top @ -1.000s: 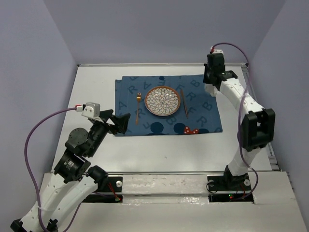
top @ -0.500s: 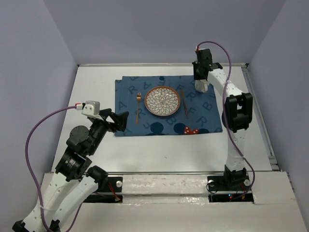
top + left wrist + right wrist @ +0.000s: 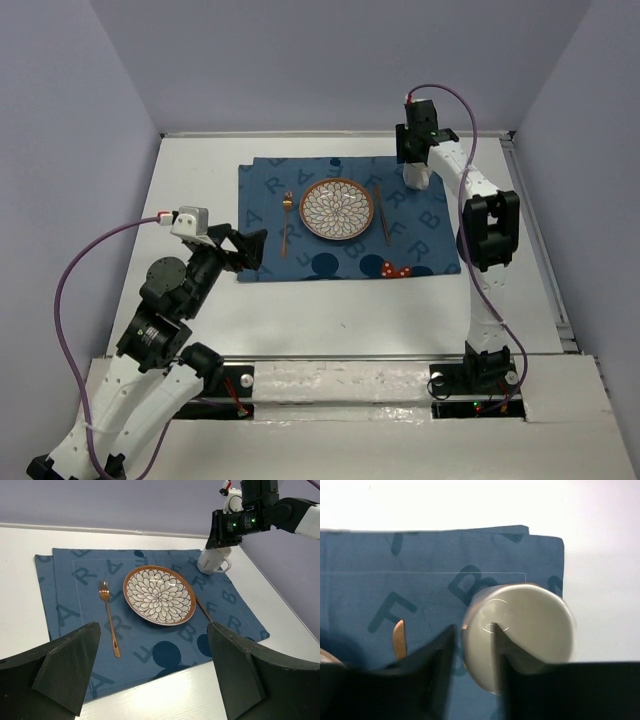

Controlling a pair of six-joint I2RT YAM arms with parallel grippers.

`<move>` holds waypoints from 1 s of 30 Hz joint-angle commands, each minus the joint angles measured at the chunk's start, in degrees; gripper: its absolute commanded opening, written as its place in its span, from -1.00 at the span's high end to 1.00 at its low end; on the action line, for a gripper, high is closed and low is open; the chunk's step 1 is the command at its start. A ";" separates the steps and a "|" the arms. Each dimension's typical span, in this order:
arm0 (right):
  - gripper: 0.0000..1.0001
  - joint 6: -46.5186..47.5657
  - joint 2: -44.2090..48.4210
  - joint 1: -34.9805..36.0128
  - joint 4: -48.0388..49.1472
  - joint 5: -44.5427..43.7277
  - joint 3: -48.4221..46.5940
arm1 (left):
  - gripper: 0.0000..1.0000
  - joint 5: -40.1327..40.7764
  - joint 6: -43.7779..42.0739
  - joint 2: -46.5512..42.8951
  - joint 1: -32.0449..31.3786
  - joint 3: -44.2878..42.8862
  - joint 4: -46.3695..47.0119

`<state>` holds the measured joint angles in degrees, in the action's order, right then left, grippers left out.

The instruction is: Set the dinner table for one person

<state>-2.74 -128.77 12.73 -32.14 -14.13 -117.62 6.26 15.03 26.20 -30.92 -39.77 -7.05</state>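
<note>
- Worktop (image 3: 200,180): white, spread under both arms. The blue lettered placemat (image 3: 270,190) is laid on its far middle.
- Left gripper (image 3: 252,252): held fully open just off the placemat's near-left corner, with nothing between its fingers. Almost no shift is noted over the last second.
- Fork (image 3: 286,222), plate (image 3: 338,209), knife (image 3: 381,215): set in that order across the placemat, all undisturbed. Fork and knife are just beside the plate.
- Mug (image 3: 416,178): a second ago no mug was seen on the placemat, and the right arm was reaching further right. The arm has since been swung in. The mug is now stood upright at the placemat's far-right corner, beyond the knife.
- Right gripper (image 3: 473,650): directly above the mug, with the rim wall between its fingers, one inside and one outside. The fingers are seen parted. Whether the rim is gripped or let go cannot be told from the blurred wrist view.
- Judgement: with the mug down, the setting for one looks nearly complete. Release and a clean lift-off are judged to be what remains. A snagged rim could tip the mug.
</note>
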 commanded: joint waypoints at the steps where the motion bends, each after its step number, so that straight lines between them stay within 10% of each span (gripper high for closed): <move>1: -0.24 -0.86 4.91 -0.34 2.08 -2.48 -4.01 | -0.98 -0.46 -1.05 0.61 0.68 -0.13 3.18; 7: -0.99 -7.35 19.49 -0.34 1.99 4.27 2.81 | -0.98 -0.29 -0.88 1.23 1.12 -0.05 2.92; 19: -0.99 -27.57 78.53 5.11 35.92 33.02 78.54 | -0.98 0.77 -1.49 -1.67 2.61 1.01 4.32; 30: -0.99 -29.25 103.01 5.11 30.66 26.18 92.40 | -0.98 -0.20 -1.84 -6.42 2.70 2.24 5.91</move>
<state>-31.55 -29.21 18.04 -3.46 14.98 -24.08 6.42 14.39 22.20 -28.73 -38.50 -5.28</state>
